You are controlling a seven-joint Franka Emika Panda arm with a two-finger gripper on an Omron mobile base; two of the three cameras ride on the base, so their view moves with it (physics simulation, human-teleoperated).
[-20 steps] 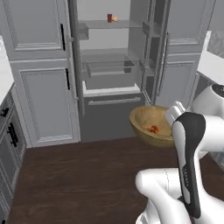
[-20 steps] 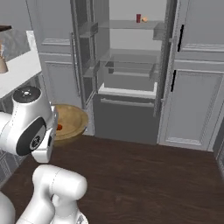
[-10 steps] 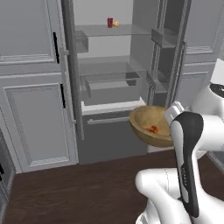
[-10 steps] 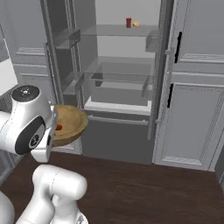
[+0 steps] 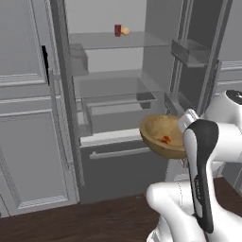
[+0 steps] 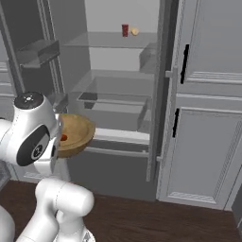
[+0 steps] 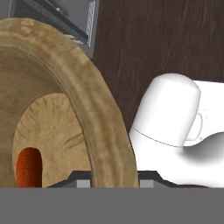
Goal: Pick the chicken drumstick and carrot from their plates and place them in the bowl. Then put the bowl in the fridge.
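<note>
Closer now to the open fridge [image 5: 118, 90], arm bent upright, bowl [image 5: 163, 135] carried at the gripper, rim between the jaws, jaw state hidden, carrot [image 5: 166, 139] inside.

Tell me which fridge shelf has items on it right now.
The top glass shelf of the fridge: a small red item and a yellowish one sit at its back. The shelf below looks bare.
</note>
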